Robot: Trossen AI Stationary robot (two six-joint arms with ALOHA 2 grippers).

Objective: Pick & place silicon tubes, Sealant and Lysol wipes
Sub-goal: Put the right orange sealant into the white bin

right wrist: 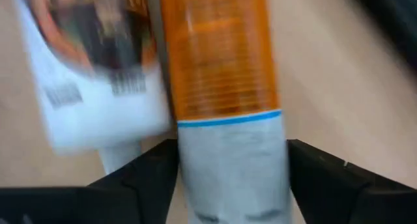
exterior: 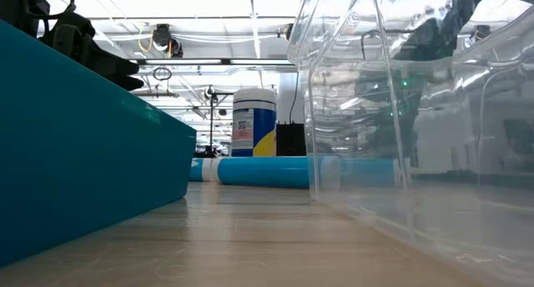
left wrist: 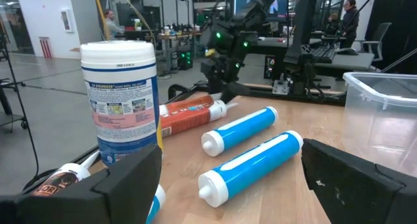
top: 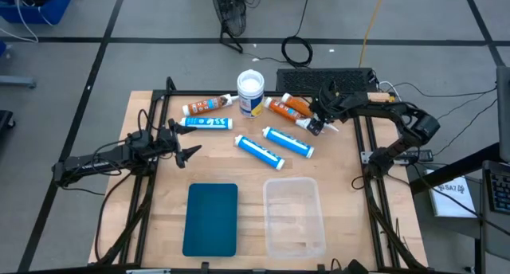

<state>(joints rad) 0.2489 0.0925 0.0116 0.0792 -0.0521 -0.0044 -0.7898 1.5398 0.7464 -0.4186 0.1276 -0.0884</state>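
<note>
The Lysol wipes canister stands upright at the table's far middle, with a white lid and a blue-and-yellow label; it also shows in the left wrist view. Three blue tubes and an orange tube lie flat around it. Two more orange tubes lie side by side at the far right. My right gripper is down on one of these. My left gripper is open and empty above the table's left, pointing toward the tubes. My right gripper has the orange tube's white end between its two fingers, one on each long side, lying across the tube. The fingers come from above, slanting from the table's right. Whether the tube is lifted off the table, I cannot tell.
A teal bin and a clear plastic container sit side by side at the table's near middle. A black box lies beyond the far edge. People show in the room behind.
</note>
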